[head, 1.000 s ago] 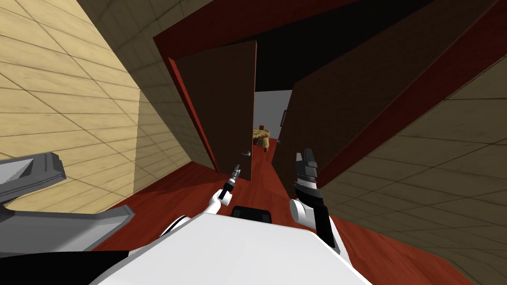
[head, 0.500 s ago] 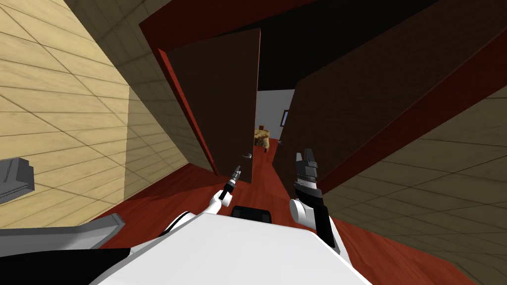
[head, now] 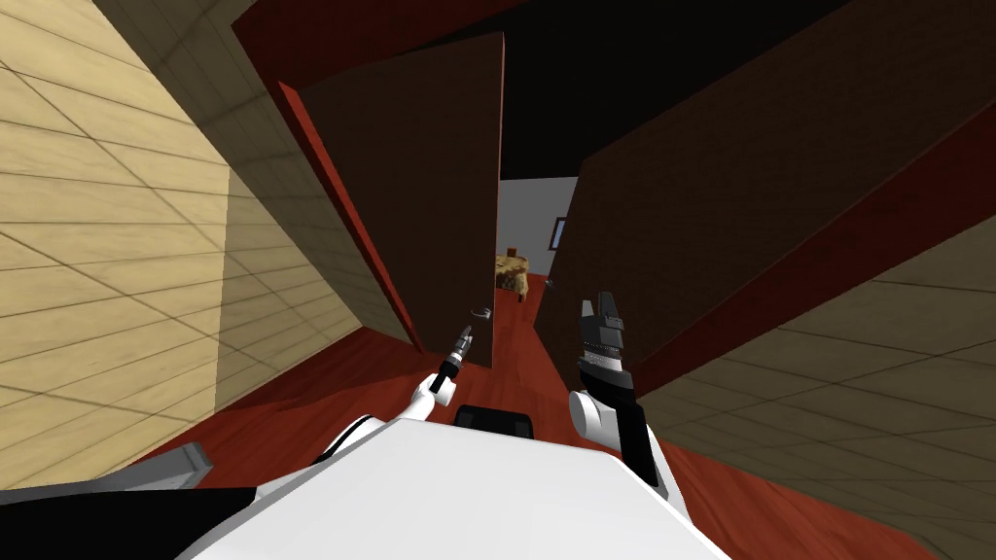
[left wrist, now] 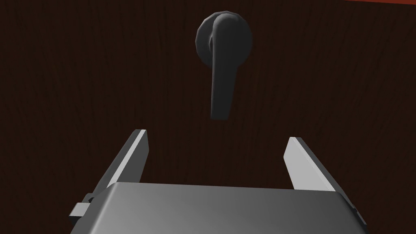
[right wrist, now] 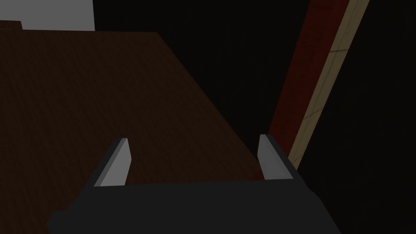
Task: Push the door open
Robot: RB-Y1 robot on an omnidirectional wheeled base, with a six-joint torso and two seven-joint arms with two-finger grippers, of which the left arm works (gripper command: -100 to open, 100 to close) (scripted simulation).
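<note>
Two dark brown door leaves stand ajar in a red frame. The left leaf (head: 418,194) carries a small lever handle (head: 480,313) near its free edge; the right leaf (head: 700,194) angles away. My left gripper (head: 465,340) is just short of the left leaf, below the handle. In the left wrist view it (left wrist: 217,156) is open, and the dark lever (left wrist: 222,81) hangs just beyond the fingertips against the door's face (left wrist: 81,81). My right gripper (head: 603,311) is open by the right leaf, whose dark surface (right wrist: 101,101) lies past its fingers (right wrist: 120,160).
Through the narrow gap I see a tan piece of furniture (head: 514,270) and a grey wall. The floor (head: 321,399) is red. A beige tiled wall (head: 117,243) runs along my left, with a grey object (head: 146,472) low beside me. A black area lies above the doors.
I have moved closer to the doorway: the left leaf looms larger and the grey object at my left has slid almost out of the picture. Both arms hold the same pose.
</note>
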